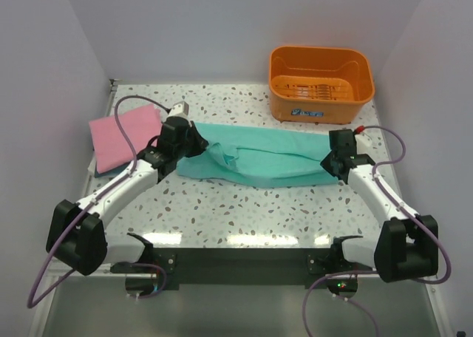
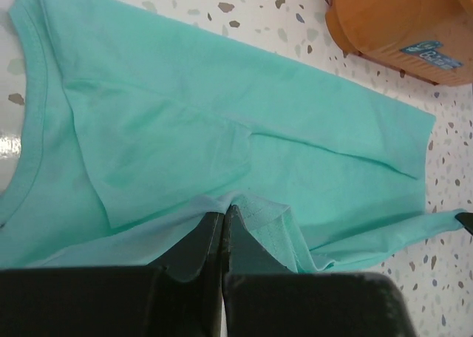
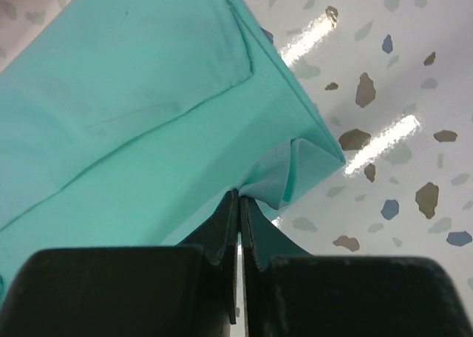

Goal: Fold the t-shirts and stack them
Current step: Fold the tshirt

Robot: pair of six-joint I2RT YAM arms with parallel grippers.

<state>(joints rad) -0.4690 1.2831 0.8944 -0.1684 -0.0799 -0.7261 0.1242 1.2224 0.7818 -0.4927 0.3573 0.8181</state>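
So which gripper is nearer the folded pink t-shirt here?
Left. The left gripper pinches the teal-green t-shirt at the end beside the pink t-shirt. The right gripper pinches its opposite end, nearer the orange basket.

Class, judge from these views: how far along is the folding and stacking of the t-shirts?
Done: the pink t-shirt lies folded at the left, over a darker cloth. In hand: the left gripper and right gripper pinch the teal t-shirt, partly folded. Left: finish that fold and stack it on the pink one.
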